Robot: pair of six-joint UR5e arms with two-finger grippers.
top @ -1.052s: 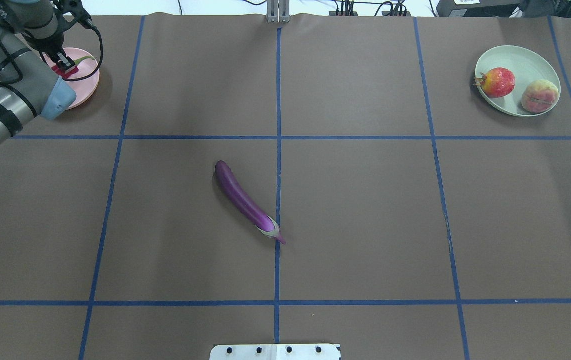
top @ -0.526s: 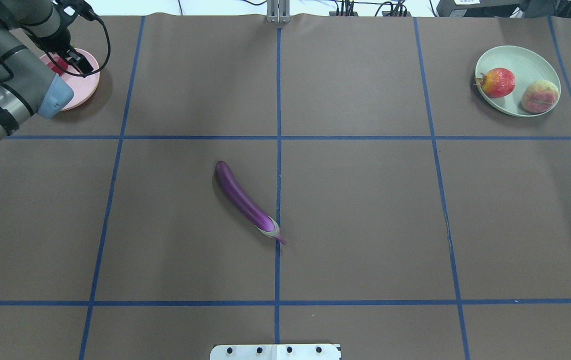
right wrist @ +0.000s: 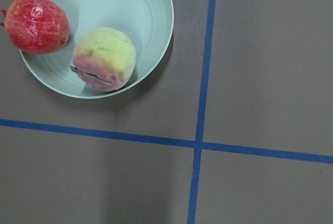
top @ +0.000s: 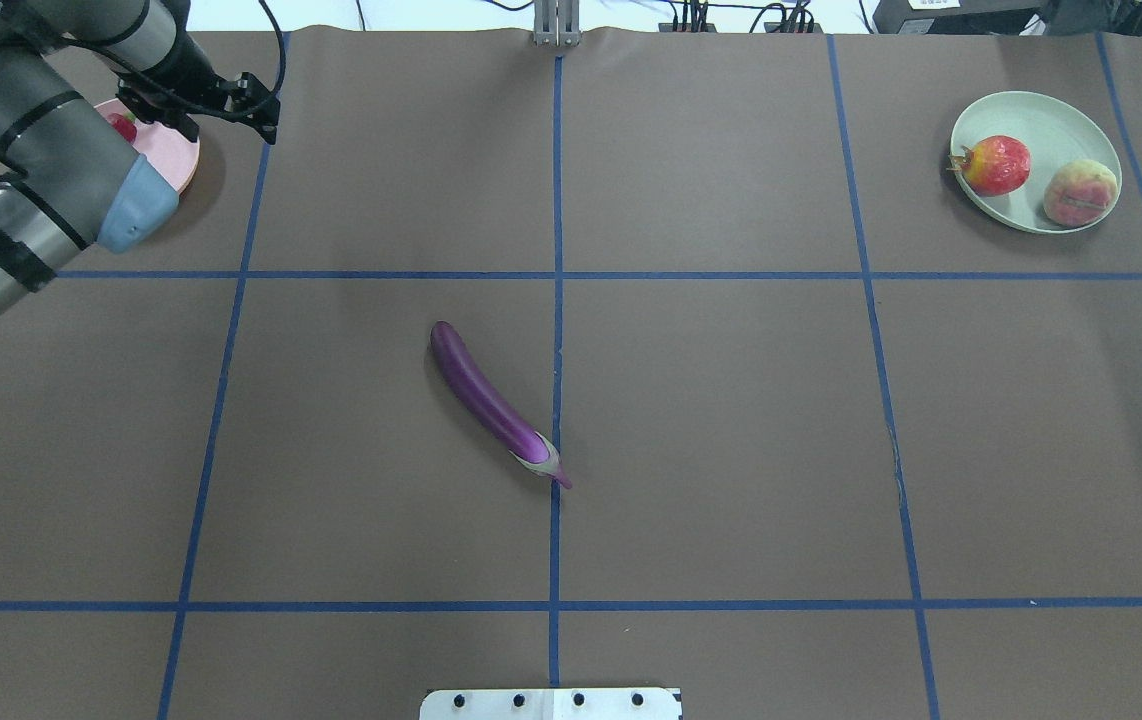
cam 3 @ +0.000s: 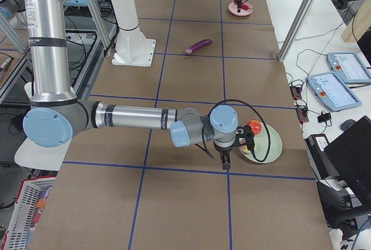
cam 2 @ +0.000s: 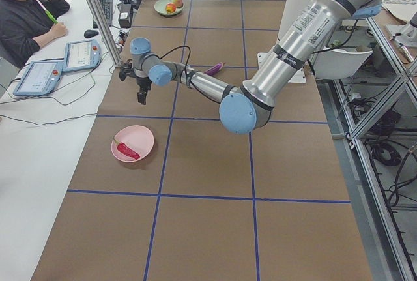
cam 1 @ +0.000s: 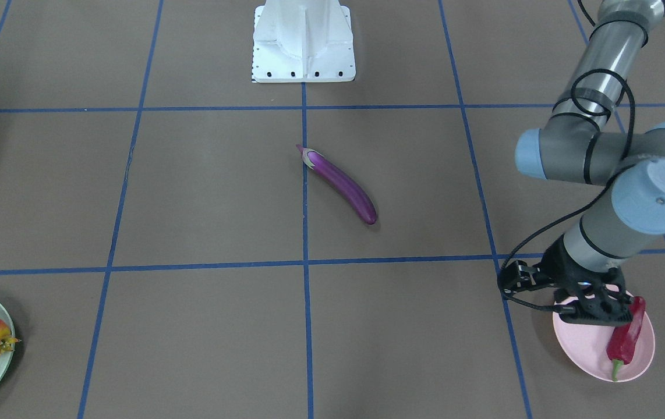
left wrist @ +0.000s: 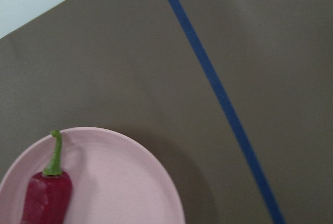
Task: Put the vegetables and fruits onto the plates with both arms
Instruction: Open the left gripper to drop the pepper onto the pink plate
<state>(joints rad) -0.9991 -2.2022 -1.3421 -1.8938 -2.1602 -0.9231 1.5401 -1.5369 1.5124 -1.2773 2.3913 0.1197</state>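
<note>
The red chili (cam 1: 626, 337) lies free on the pale pink plate (cam 1: 586, 343), also in the left wrist view (left wrist: 47, 198). My left gripper (cam 1: 594, 314) is open and empty, raised above that plate's inner edge. The purple eggplant (top: 491, 400) lies on the table near the centre. The pomegranate-like fruit (top: 996, 165) and the peach (top: 1081, 192) sit on the mint green plate (top: 1041, 115). My right gripper (cam 3: 225, 162) hangs beside that plate; I cannot tell whether it is open or shut.
The white arm pedestal (cam 1: 303, 41) stands at the robot's side of the table. Blue tape lines divide the brown mat (top: 731, 450). An operator (cam 2: 26, 14) and tablets (cam 2: 81, 54) are beyond the table's far edge.
My left gripper has let go of the chili, which now lies on the pink plate, and has risen and swung towards the table's middle.
</note>
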